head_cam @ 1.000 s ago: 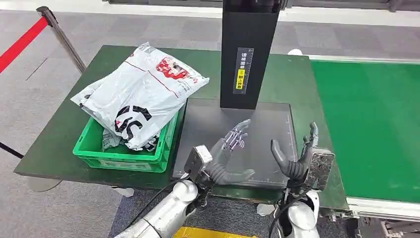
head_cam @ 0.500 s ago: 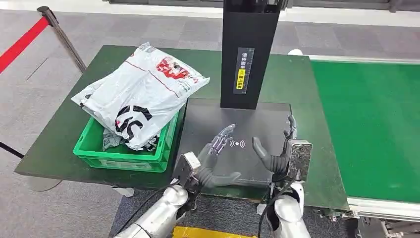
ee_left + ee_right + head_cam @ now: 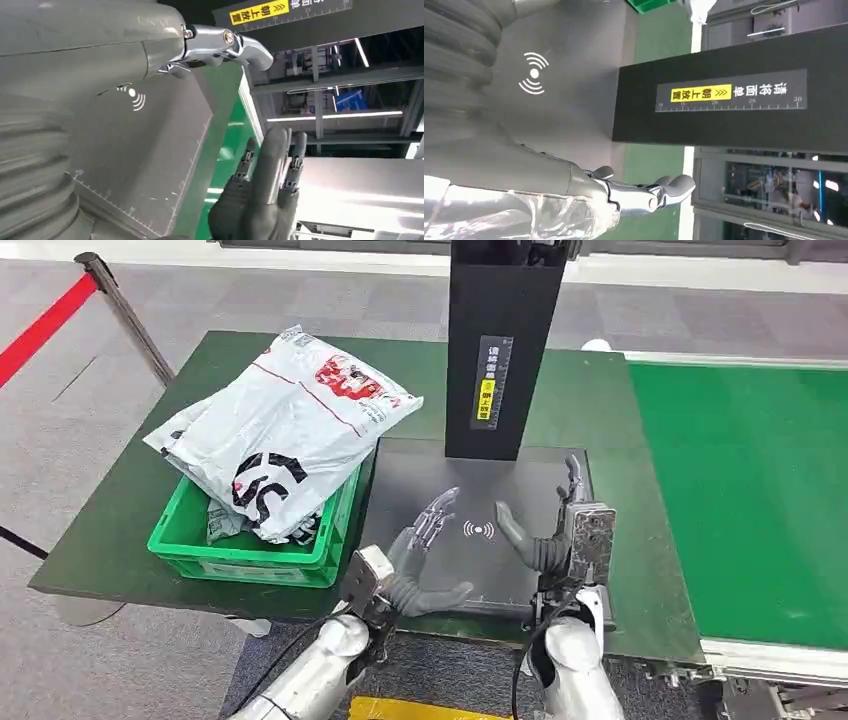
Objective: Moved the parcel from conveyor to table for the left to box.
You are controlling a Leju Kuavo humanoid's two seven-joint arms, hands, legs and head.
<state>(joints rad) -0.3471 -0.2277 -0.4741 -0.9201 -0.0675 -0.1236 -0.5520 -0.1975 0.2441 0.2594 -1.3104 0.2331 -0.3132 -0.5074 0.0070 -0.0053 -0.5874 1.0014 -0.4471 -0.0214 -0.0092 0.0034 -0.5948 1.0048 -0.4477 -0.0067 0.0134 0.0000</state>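
Note:
White plastic parcels with red and black print lie heaped on a green crate at the table's left. My left hand hovers over the near part of the grey scan pad, fingers spread, holding nothing. My right hand stands a little to its right over the same pad, palm turned toward the left hand, fingers apart and empty. The green conveyor on the right carries no parcel. The left wrist view looks across the scan pad and its signal mark.
A black scanner column with a yellow label rises from the pad's far edge, also close in the right wrist view as the column. The dark green table holds crate and pad. A red barrier belt and post stand at far left.
Both hands have slid leftward over the scan pad, staying side by side and empty. The parcels and crate have not moved.

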